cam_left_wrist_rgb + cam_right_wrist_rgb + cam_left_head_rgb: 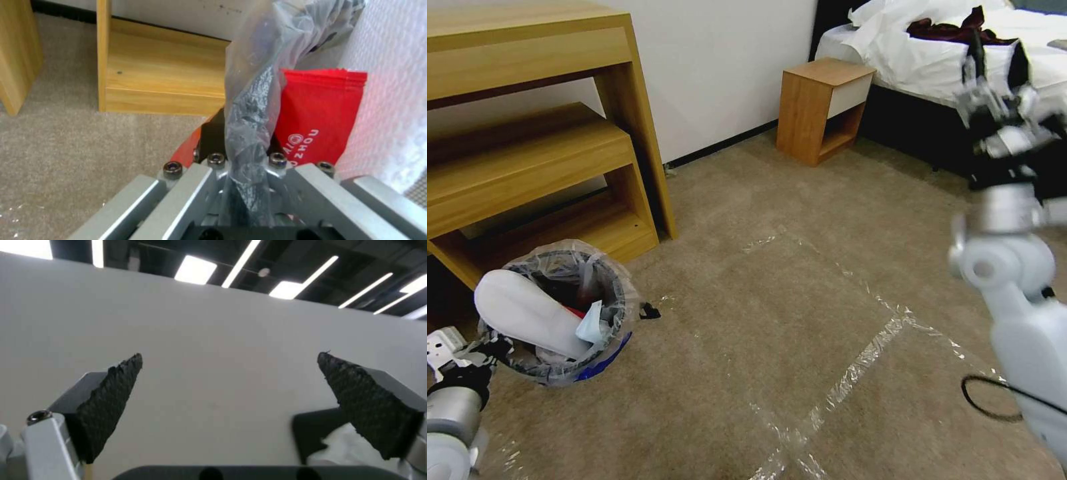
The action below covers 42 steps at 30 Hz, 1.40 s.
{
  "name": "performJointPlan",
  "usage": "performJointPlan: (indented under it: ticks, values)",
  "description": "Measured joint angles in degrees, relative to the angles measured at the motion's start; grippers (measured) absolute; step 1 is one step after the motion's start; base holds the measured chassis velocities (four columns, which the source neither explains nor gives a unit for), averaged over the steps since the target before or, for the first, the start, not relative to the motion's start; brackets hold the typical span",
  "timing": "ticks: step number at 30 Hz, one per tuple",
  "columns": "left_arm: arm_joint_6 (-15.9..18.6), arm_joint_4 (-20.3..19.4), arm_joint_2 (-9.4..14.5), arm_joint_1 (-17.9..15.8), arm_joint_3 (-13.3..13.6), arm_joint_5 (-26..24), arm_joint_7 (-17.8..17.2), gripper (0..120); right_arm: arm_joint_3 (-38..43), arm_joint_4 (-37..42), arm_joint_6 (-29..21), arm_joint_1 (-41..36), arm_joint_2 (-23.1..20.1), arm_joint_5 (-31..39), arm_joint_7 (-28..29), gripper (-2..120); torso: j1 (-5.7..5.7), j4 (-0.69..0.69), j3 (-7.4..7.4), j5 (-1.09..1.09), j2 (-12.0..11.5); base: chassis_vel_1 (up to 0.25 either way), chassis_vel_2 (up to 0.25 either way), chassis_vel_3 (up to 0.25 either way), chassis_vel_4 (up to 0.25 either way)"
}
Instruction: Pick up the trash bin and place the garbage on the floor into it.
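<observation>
Bin held at its rim, floor nearly cleared

The left gripper [484,350] is clenched on the plastic-lined rim of the trash bin [560,313], which hangs above the carpet [800,333] near the wooden shelf [560,167], a white slipper [527,310] and red wrapper [318,116] inside. The right gripper [229,396] hangs raised, jaws released. Keep the bin level (the slipper overhangs); open carpet lies rightward, the shelf crowds behind.
</observation>
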Motion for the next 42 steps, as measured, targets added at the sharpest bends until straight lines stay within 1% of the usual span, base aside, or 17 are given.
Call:
performJointPlan:
  ticks: [2, 3, 4, 5, 6, 7, 11, 12, 15, 19, 28, 30, 37, 42]
  values:
    - [0.00, -0.09, -0.13, 0.18, 0.01, 0.38, 0.03, 1, 2.38, 2.71, -0.19, -6.27, 1.79, -3.47, 1.09, 100, 0.00, 0.00, 0.00, -0.02, 0.00, 0.000, 0.000, 0.000, 0.000]
    - [0.00, -0.12, -0.18, 0.23, 0.05, 0.54, 0.05, 1, 2.87, 3.86, -0.42, -9.55, 2.74, -5.23, 1.90, 100, 0.00, 0.02, 0.00, -0.02, 0.00, 0.000, 0.000, 0.000, 0.000]
    - [0.00, -0.12, -0.18, 0.23, 0.05, 0.54, 0.05, 1, 2.87, 3.86, -0.42, -9.55, 2.74, -5.23, 1.90, 100, 0.00, 0.02, 0.00, -0.02, 0.00, 0.000, 0.000, 0.000, 0.000]
    - [-0.02, -0.20, -0.23, 0.26, 0.10, 0.62, 0.06, 1, 2.90, 4.61, -0.54, -12.59, 3.65, -6.97, 2.57, 100, 0.00, 0.01, 0.00, -0.01, 0.00, 0.000, 0.000, 0.000, 0.000]
    - [-0.02, -0.48, -0.39, 0.30, 0.17, 0.69, 0.07, 1, 2.63, 5.25, -1.27, -16.18, 4.74, -10.28, 4.64, 100, 0.00, 0.00, 0.00, -0.01, 0.00, 0.000, 0.000, 0.000, 0.000]
    - [-0.02, -0.48, -0.39, 0.30, 0.17, 0.69, 0.07, 1, 2.63, 5.25, -1.27, -16.18, 4.74, -10.28, 4.64, 100, 0.00, 0.00, 0.00, -0.01, 0.00, 0.000, 0.000, 0.000, 0.000]
    - [-0.05, -1.44, -1.26, 0.56, 0.30, 1.08, 0.17, 1, 0.16, 4.92, -3.20, -22.52, 7.14, -18.01, 8.87, 100, 0.00, 0.01, 0.00, -0.03, 0.00, 0.000, 0.000, 0.000, 0.000]
    - [-0.05, -1.44, -1.26, 0.56, 0.30, 1.08, 0.17, 1, 0.16, 4.92, -3.20, -22.52, 7.14, -18.01, 8.87, 100, 0.00, 0.01, 0.00, -0.03, 0.00, 0.000, 0.000, 0.000, 0.000]
    - [-0.05, -2.40, -1.93, 0.93, 0.39, 1.31, 0.34, 1, -2.45, 3.02, -3.79, -24.34, 8.00, -21.47, 9.78, 100, 0.00, 0.00, 0.00, -0.02, 0.00, 0.000, 0.000, 0.000, 0.000]
    - [-0.05, -3.15, -2.42, 1.49, 0.26, 1.64, 0.50, 1, -4.36, 1.88, -4.44, -24.92, 9.02, -23.01, 10.86, 100, 0.00, 0.01, 0.01, -0.01, 0.00, 0.000, 0.000, 0.000, 0.000]
    - [-0.07, -3.19, -2.63, 1.88, 0.72, 2.03, 0.77, 1, -2.79, 2.01, -4.46, -25.10, 9.83, -23.46, 10.47, 100, 0.00, 0.01, 0.01, -0.02, 0.00, 0.000, 0.000, 0.000, 0.000]
    - [-0.02, -2.95, -2.30, 1.77, 1.19, 2.03, 0.79, 1, -2.08, 2.13, -3.50, -25.67, 10.78, -23.94, 9.82, 100, 0.00, 0.01, 0.01, -0.02, 0.00, 0.000, 0.000, 0.000, 0.000]
    - [-0.01, -2.64, -1.32, 1.71, 0.98, 1.72, 0.78, 1, -2.36, 1.61, -3.62, -25.92, 12.12, -25.56, 9.44, 100, 0.00, 0.00, 0.01, -0.01, 0.00, 0.000, 0.000, 0.000, 0.000]
    - [-0.02, -2.54, -1.19, 1.79, 0.81, 1.47, 0.74, 1, -2.71, 1.60, -4.40, -25.91, 12.46, -25.89, 9.71, 100, 0.00, 0.01, 0.01, -0.02, 0.00, 0.000, 0.000, 0.000, 0.000]
